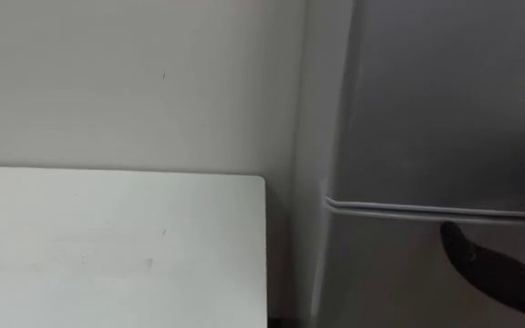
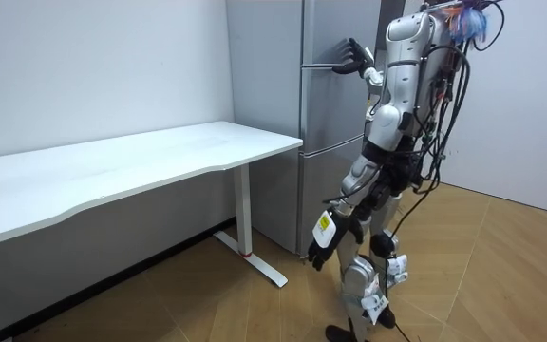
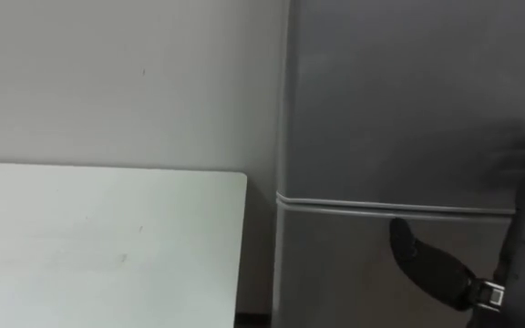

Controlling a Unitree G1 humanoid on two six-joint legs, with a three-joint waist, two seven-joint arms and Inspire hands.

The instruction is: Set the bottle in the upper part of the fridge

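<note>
Grey two-door metal fridge [image 2: 332, 114] stands shut, the robot's right hand [image 3: 427, 260] spread wide at its door seam, likely next pulling the upper door open.

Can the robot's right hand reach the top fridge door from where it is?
Probably yes. The open right hand is raised at the seam just under the shut upper door, and nothing sits between them.

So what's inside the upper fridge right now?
The inside is covered: the upper door is shut. Its grey front shows, with the right hand open at the seam below it.
</note>
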